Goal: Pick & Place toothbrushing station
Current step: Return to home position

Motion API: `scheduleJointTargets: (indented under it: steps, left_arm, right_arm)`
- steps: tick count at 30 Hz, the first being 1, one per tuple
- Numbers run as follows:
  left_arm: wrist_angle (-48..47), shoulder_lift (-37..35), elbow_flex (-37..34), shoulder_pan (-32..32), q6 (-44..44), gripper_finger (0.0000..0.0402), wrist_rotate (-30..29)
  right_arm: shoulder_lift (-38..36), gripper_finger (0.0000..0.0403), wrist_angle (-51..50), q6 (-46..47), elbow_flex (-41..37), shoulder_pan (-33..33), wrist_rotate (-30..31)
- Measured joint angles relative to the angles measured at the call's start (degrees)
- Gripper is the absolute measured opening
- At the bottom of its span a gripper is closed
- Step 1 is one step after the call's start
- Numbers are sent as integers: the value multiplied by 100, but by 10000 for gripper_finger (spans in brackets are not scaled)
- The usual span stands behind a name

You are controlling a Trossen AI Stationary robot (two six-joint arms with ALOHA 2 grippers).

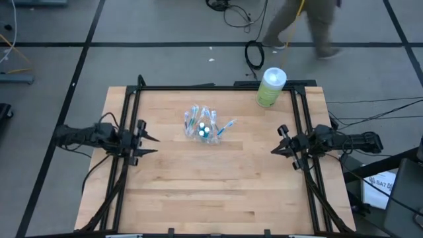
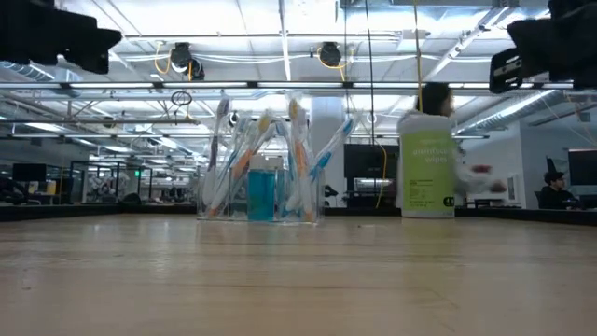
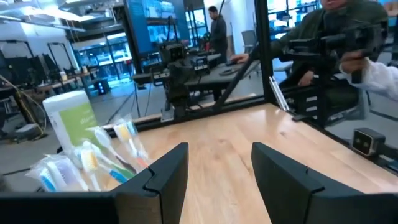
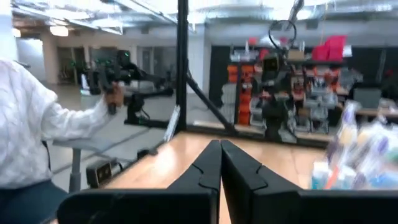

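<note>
Standing upright at upper centre of the high view, the small clear plastic cup [image 1: 205, 129] of thin coloured toothbrushes [image 1: 227, 125] lies between both arms. The left gripper [image 3: 219, 149], jaws parted partway, sits slightly nearer than the right gripper [image 4: 220, 147], jaws pressed together.

The table [image 1: 218, 185] is showing pale planked wood, smooth, with a soft sheen. The cup [image 2: 207, 205] is looking like clear glossy plastic, and the toothbrushes [image 2: 298, 159] in it are gleaming like plastic too. The canister [image 1: 268, 97] is wearing a matt pale-green wrap under a smooth white lid [image 1: 274, 76]. The left gripper [image 3: 219, 152] is showing matt dark fingers.
</note>
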Motion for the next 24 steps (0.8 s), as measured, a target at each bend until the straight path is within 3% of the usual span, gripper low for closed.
scheduleJointTargets:
  steps: [12,24]
  left_arm:
    - [1312,0,-1009,0,-126,184,182]
    - [1097,2,-1043,0,-295,184,190]
  right_arm:
    - [16,0,-158,-191,-6,-83,4]
    - [16,0,-158,-271,-17,-83,3]
